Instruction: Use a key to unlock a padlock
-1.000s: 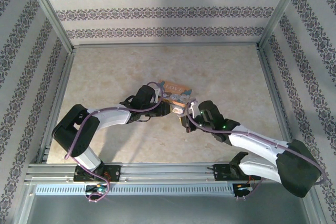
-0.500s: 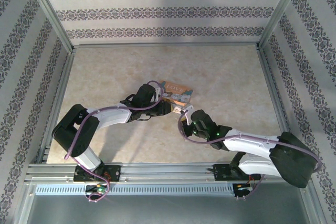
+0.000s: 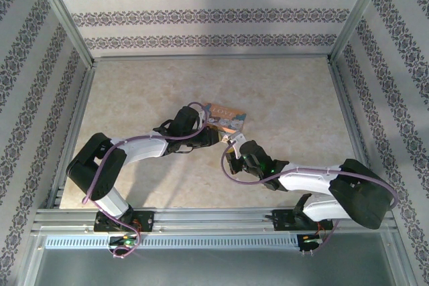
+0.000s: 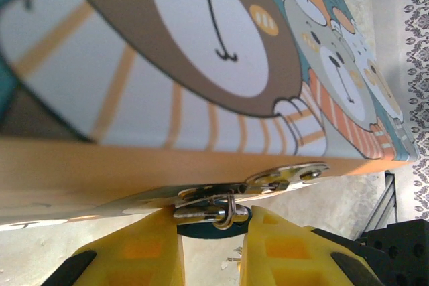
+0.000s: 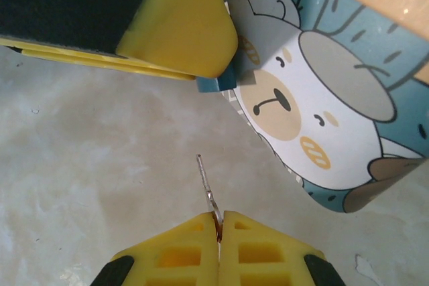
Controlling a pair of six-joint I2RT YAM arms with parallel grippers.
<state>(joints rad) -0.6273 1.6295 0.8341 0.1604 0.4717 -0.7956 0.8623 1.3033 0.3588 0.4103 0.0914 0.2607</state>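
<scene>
The tiny padlock [image 4: 201,227] has a teal body and a silvery shackle [image 4: 226,211] hooked through the metal hasp [image 4: 288,175] of the orange bear-print tin [image 4: 201,65]. My left gripper [image 4: 211,218] is shut on the padlock body, a yellow finger on each side. My right gripper [image 5: 219,218] is shut on a thin silver key [image 5: 205,179], whose shaft points up toward the padlock [image 5: 216,84] and stops a short way below it, not touching. In the top view the left gripper [image 3: 212,137] and right gripper [image 3: 232,150] meet at the tin's [image 3: 226,117] near edge.
The tin lies near the middle of the beige marbled tabletop [image 3: 147,85]. Patterned walls with metal frame posts [image 3: 64,15] enclose the table. The left gripper's finger [image 5: 184,31] hangs just above the key tip.
The right arm has swung its forearm lower and toward the left, turning its wrist while the gripper stays near the padlock. The left arm has not moved.
</scene>
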